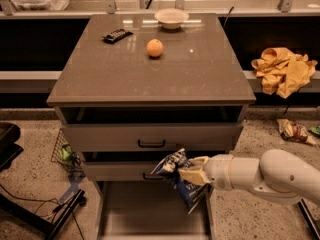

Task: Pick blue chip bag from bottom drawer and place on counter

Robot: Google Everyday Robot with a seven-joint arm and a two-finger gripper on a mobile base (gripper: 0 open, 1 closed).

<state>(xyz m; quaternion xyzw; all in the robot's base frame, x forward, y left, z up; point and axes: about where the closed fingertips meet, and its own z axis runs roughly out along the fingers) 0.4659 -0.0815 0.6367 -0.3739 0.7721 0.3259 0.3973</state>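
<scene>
My gripper [190, 171] is shut on the blue chip bag [181, 185], a crumpled dark-blue foil bag with white lettering. I hold it in the air above the open bottom drawer [150, 216], in front of the middle drawer's face. My white arm reaches in from the right. The counter [150, 69] is the glossy grey-brown top of the cabinet, well above the bag.
On the counter stand an orange [154, 48], a small black wrapped bar [117, 34] and a white bowl [171, 17]. A yellow cloth [283, 70] lies on the ledge at right. A tan-brown snack bag [294, 131] lies on the floor at right.
</scene>
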